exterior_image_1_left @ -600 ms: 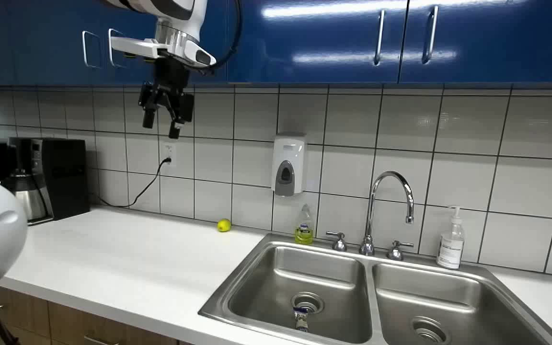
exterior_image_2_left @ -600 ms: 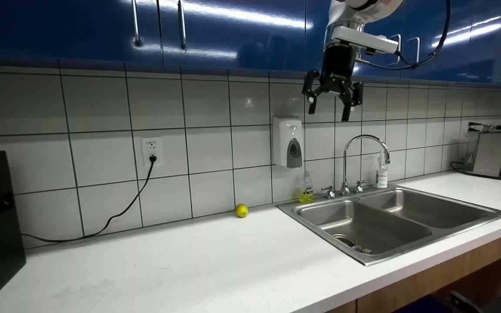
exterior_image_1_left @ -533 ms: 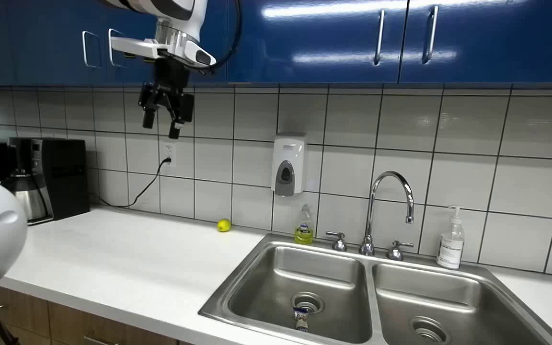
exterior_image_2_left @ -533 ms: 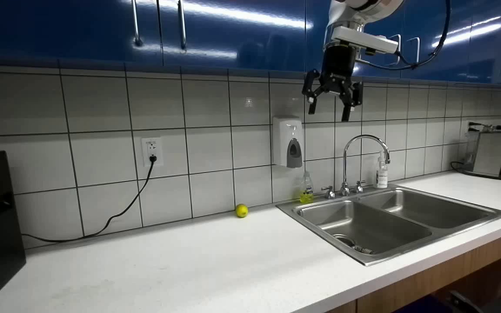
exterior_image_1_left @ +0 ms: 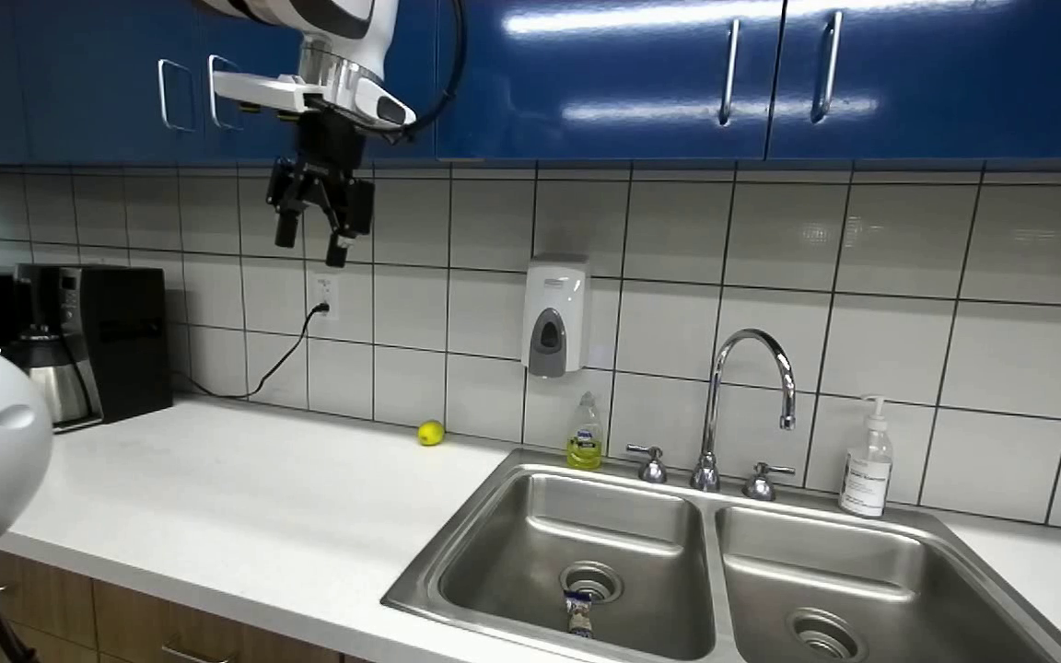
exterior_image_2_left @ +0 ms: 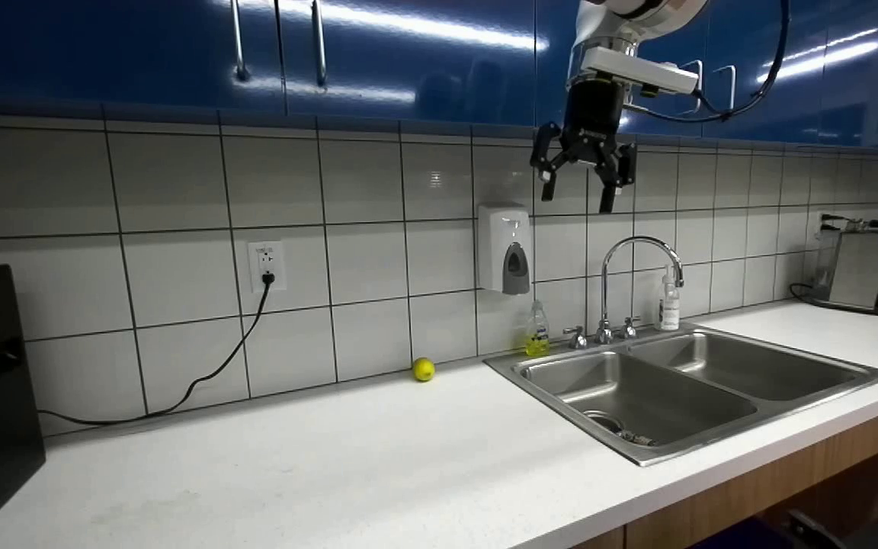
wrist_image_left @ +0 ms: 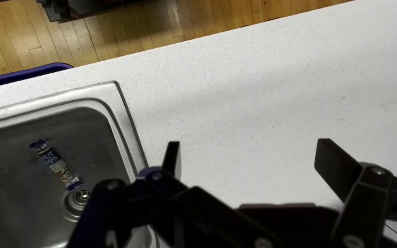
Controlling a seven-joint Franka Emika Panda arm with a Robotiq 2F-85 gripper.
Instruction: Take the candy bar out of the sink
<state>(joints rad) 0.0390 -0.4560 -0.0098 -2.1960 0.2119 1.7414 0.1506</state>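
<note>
The candy bar (exterior_image_1_left: 578,614), a short wrapped bar with dark blue ends, lies in a basin of the steel double sink (exterior_image_1_left: 449,543), beside the drain. It also shows in an exterior view (exterior_image_2_left: 637,438), partly cut off by the sink edge. In the wrist view the bar (wrist_image_left: 57,165) lies at the left, with "NUT BARS" on it, one end at the drain. My gripper (wrist_image_left: 248,146) is open and empty. It hangs high above the white counter, beside the sink basin, well apart from the bar. The gripper also shows in both exterior views (exterior_image_1_left: 311,247) (exterior_image_2_left: 578,198).
A curved faucet (exterior_image_1_left: 724,396), a yellow-green soap bottle (exterior_image_1_left: 584,442) and a pump bottle (exterior_image_1_left: 867,470) stand along the sink's back. A yellow ball-like lemon (exterior_image_1_left: 430,433) lies by the tiles. Blue cabinets (exterior_image_1_left: 604,83) and a wall dispenser (exterior_image_1_left: 556,318) are behind the arm.
</note>
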